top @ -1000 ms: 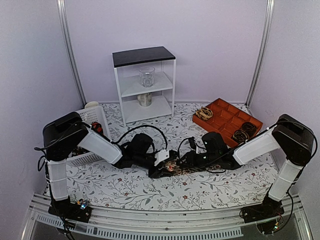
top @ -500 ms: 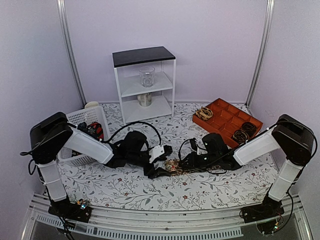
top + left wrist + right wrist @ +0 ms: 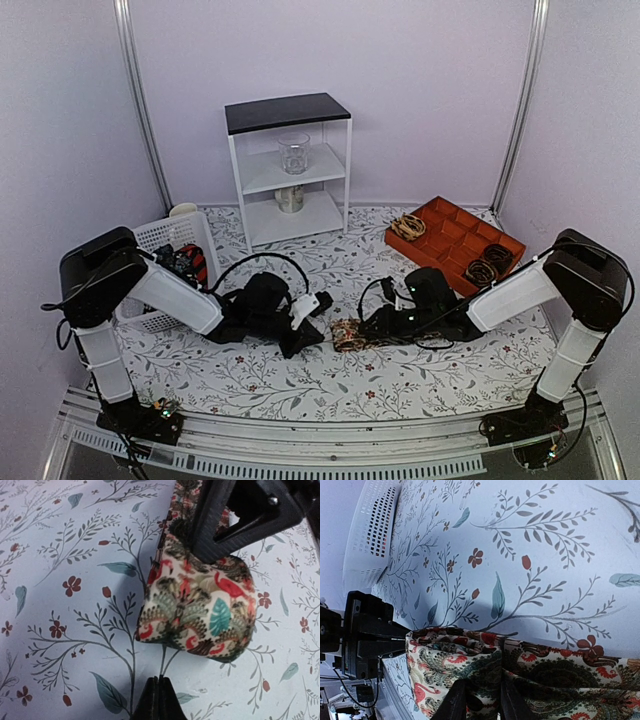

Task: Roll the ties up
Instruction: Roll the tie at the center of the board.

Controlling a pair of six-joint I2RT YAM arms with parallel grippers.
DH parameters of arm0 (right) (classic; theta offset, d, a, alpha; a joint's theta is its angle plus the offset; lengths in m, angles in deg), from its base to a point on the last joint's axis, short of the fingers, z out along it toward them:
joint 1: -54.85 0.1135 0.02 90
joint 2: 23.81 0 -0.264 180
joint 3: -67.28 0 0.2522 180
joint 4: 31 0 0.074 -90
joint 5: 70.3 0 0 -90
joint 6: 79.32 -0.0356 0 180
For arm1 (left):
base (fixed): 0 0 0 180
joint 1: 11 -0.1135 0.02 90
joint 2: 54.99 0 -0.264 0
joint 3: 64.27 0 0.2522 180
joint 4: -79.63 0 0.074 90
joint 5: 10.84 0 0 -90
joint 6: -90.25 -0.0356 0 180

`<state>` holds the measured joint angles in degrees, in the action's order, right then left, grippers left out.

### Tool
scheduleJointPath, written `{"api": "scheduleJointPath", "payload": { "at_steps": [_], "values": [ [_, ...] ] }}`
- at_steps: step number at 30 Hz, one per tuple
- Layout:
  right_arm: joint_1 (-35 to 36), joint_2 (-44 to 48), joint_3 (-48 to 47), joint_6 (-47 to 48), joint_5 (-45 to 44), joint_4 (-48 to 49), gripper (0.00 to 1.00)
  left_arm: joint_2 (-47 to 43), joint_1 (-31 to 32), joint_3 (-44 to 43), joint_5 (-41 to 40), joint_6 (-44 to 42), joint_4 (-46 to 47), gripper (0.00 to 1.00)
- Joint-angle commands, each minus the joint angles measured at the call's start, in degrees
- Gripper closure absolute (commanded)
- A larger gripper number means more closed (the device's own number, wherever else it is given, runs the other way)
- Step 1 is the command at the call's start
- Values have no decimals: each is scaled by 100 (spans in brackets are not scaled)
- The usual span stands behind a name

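One necktie (image 3: 200,605) looks mid-roll: my right end effector (image 3: 482,700) pinches its folded end, my left end effector (image 3: 159,700) sits closed and empty beside it; next, I'd tuck another turn.

tie (image 3: 200,605): woven cloth, printed, soft and matt
table cover (image 3: 300,385): smooth printed sheet, matt
basket (image 3: 172,236): white perforated plastic
tray (image 3: 452,226): orange matt plastic
jar (image 3: 294,153): clear glossy glass

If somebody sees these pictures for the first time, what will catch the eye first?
The colourful patterned tie, its end rolled over, lies at the centre of the table. The right gripper pinches it; the left gripper, shut and empty, sits just beside it. At the back right, an orange tray holds coiled rolls.
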<state>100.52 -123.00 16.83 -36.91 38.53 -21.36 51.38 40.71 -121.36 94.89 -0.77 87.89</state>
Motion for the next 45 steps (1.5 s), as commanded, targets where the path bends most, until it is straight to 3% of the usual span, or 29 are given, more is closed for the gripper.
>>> {"api": "scheduleJointPath", "payload": {
  "at_steps": [1, 10, 18, 30, 45],
  "values": [
    [-25, 105, 168, 101, -174, -146, 76, 261, 52, -156, -337, 364, 167, 100],
    [-31, 191, 199, 182, -179, -172, 77, 543, 251, -524, 18, 470, 383, 100],
    [62, -11, -21, 117, -45, -173, 79, 208, 207, -171, 220, 838, 622, 100],
    [545, -342, -510, -277, -90, -270, 79, -774, 308, 1177, -815, 2007, 101, 100],
    [557, -102, -372, -68, -436, -542, 78, -116, 599, 538, -427, 2143, 761, 100]
  ]
}}
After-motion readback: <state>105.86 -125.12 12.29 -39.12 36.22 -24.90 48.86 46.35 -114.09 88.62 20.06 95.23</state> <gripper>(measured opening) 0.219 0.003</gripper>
